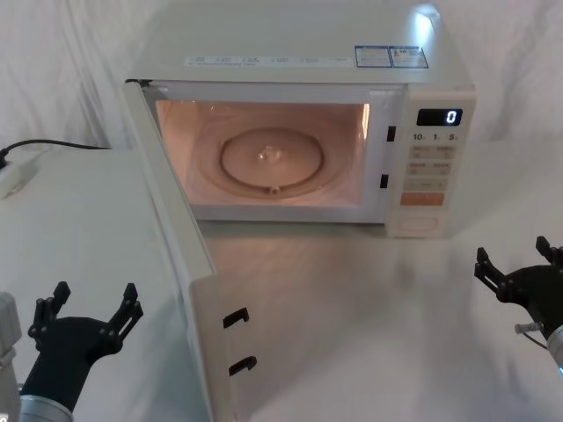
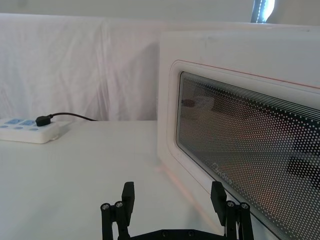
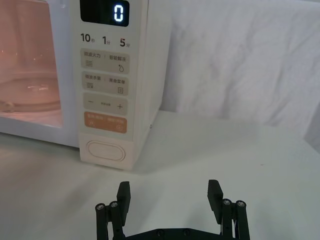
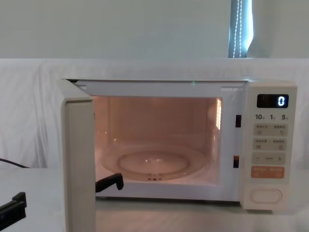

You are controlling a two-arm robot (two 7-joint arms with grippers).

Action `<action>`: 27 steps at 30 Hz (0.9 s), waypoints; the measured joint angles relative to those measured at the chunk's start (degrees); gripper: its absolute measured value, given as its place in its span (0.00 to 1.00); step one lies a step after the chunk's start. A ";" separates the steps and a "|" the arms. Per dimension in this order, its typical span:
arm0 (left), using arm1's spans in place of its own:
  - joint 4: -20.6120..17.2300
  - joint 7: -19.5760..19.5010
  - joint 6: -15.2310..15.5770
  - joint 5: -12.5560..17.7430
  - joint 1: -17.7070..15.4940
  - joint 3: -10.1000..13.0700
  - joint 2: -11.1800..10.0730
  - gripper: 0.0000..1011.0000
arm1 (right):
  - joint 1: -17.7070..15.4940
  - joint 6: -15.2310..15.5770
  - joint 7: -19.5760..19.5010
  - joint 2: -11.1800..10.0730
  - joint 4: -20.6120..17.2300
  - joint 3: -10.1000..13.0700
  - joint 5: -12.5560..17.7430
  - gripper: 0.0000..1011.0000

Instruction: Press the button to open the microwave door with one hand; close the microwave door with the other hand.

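Observation:
The cream microwave (image 1: 299,53) stands at the back of the table with its cavity lit and its display showing 0. The microwave door (image 1: 189,264) is swung wide open toward me, edge-on, with two black latch hooks on its free end. My left gripper (image 1: 95,303) hovers open to the left of the door, facing the door's outer window (image 2: 240,150). My right gripper (image 1: 515,259) is open at the right, low and in front of the control panel. The pill-shaped button (image 3: 105,150) sits at the panel's bottom, some way beyond the right gripper (image 3: 169,189).
A white power strip (image 2: 27,130) with a black plug and cable lies at the far left of the table. A glass turntable (image 1: 271,158) rests inside the cavity. White cloth hangs behind the table. Open tabletop lies between the door and the right gripper.

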State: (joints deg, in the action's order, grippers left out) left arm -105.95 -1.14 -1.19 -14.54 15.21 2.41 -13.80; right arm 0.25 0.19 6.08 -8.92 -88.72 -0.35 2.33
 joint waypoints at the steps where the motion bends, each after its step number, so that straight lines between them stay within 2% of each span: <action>1: 0.00 0.00 0.00 0.00 0.00 0.00 0.00 0.99 | 0.00 0.00 0.00 0.00 0.00 0.00 0.00 0.99; 27: 0.00 0.00 0.00 0.00 0.00 0.00 0.00 0.99 | 0.07 0.02 0.05 0.00 0.00 -0.08 0.00 0.99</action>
State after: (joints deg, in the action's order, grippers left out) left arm -105.95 -1.14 -1.19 -14.54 15.21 2.41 -13.81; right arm 0.32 0.21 6.13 -8.92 -88.72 -0.43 2.34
